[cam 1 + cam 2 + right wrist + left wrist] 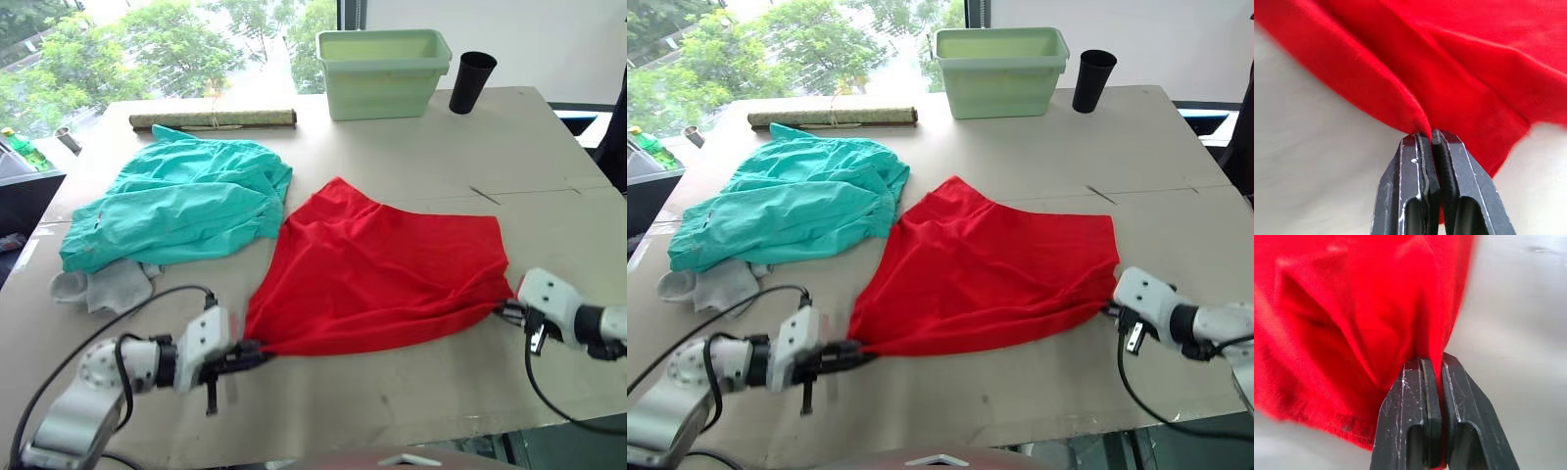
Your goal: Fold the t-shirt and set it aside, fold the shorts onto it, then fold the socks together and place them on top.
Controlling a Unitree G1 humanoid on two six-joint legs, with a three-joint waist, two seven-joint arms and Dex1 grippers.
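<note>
From the left eye view we count one t-shirt (377, 264) stretched between our two pincers, the left gripper (257, 350) and right gripper (506, 309) each at a near corner, with one shorts (181, 201) and the socks (103, 284), a heap we cannot count, beyond our left gripper. In the left wrist view our left pincer is clamped tight on red cloth. In the right wrist view our right pincer is likewise closed on a red fold.

Red t-shirt (382, 269), teal shorts (186, 201), grey-white socks (103, 286), pale green bin (382, 73).
</note>
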